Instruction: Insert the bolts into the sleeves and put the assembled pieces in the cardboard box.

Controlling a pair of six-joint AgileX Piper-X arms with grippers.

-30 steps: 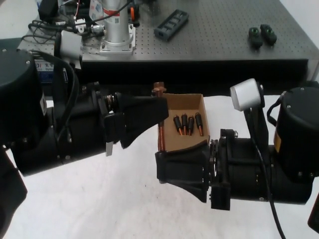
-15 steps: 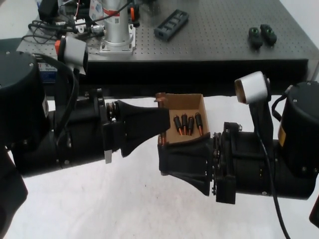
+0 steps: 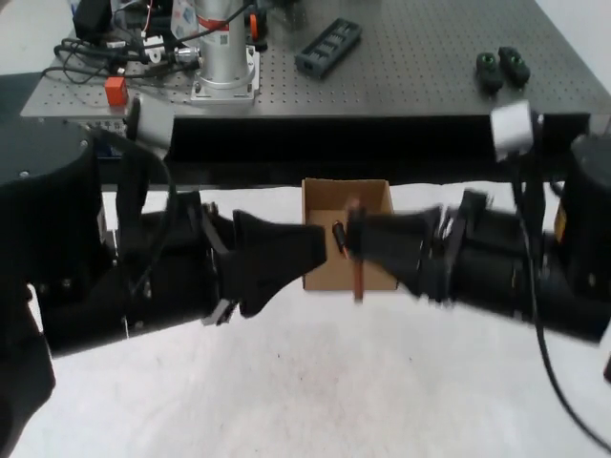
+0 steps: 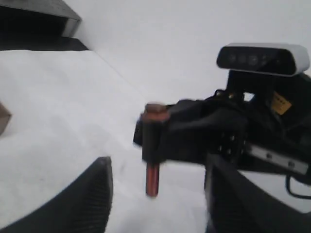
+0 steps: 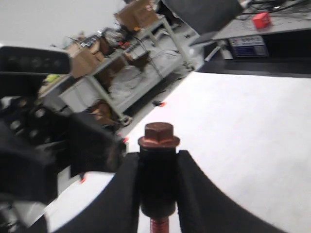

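Observation:
A copper bolt (image 5: 159,135) sits inside a black sleeve (image 5: 157,182), and my right gripper (image 5: 158,167) is shut on the sleeve. In the high view the right gripper (image 3: 353,239) holds this piece upright at the cardboard box's (image 3: 346,188) front wall, with the bolt's threaded end (image 3: 359,279) hanging below. An assembled piece (image 3: 337,235) lies in the box; the arms hide the rest. My left gripper (image 3: 307,244) is open and holds nothing, just left of the held piece. The left wrist view shows its fingers (image 4: 92,196) wide apart, facing the bolt (image 4: 152,177).
White cloth (image 3: 315,382) covers the bench. Behind the box stands a perforated metal table (image 3: 430,67) with a black tray (image 3: 329,43), two small black parts (image 3: 501,67), a metal post (image 3: 224,48), cables and a red block (image 3: 115,91).
The right gripper has swung up and to the right with the sleeved bolt, to the box's front. The left gripper has come off the bolt's head and dropped lower.

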